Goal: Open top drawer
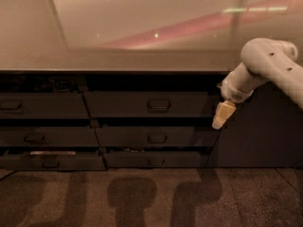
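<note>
The top drawer (147,104) is the wide dark grey front just under the countertop, in the right column, with a small loop handle (158,106) at its middle. A dark gap shows above it. My gripper (221,117) hangs on the white arm (262,65) at the right. It points down and slightly left, just off the drawer's right end and at the drawer's height. It is well to the right of the handle and holds nothing that I can see.
A pale countertop (142,60) overhangs the drawers. Two shallower drawers (154,137) sit below the top one, and a left column of drawers (42,106) stands beside them. A dark cabinet panel (260,136) is behind the gripper. Brown floor (142,197) lies in front.
</note>
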`<state>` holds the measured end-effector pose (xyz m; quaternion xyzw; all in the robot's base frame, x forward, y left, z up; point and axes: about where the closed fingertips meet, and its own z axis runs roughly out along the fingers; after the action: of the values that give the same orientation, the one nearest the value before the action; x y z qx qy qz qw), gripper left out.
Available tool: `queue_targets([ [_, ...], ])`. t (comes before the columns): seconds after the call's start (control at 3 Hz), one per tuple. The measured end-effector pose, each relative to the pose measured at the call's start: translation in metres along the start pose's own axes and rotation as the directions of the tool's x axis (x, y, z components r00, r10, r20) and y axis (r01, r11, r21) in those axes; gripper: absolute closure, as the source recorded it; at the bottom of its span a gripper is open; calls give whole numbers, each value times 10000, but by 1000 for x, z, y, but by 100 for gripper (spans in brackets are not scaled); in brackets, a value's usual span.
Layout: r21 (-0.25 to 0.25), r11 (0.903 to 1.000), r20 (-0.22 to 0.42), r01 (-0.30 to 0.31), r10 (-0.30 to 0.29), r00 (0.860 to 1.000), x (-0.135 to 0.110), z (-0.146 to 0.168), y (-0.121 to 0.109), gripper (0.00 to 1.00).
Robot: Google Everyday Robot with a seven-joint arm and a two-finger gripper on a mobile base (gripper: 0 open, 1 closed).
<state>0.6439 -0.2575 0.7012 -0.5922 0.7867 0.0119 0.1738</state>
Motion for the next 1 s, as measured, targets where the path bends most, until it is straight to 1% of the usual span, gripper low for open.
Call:
queue_targets([
  [0.33, 820, 9942, -101, 697, -691, 9976, -3, 6, 25, 0],
  [0.67, 343, 9956, -199, 876, -869, 9960, 0, 32, 50, 0],
  [1.0, 339, 9956, -201, 872, -866, 9960, 1, 32, 50, 0],
])
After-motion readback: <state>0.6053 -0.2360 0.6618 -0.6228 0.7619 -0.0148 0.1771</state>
